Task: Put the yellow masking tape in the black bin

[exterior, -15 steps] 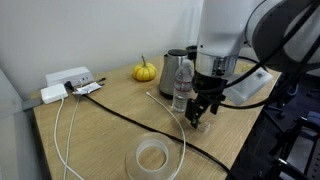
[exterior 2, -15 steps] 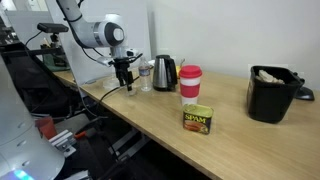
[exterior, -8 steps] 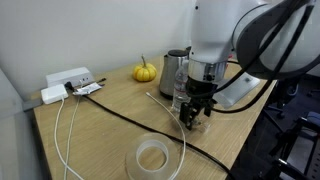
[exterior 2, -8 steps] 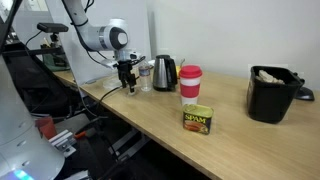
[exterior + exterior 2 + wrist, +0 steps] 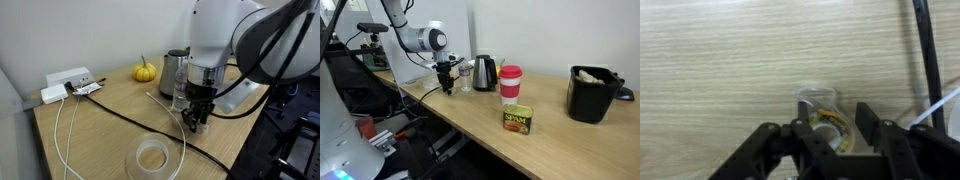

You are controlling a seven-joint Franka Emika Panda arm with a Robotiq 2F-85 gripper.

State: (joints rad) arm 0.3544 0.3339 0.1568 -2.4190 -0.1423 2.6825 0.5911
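Your gripper (image 5: 832,130) is spread — the yellow masking tape (image 5: 839,123) sits right between its fingers. Ring lies flat; close straight in

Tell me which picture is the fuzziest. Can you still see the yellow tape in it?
The wrist view is fuzziest: the wooden table and the gripper look soft, yet the yellow masking tape shows dimly between its fingers. In an exterior view the arm looms big and pale in the corner. Both exterior views are sharper.
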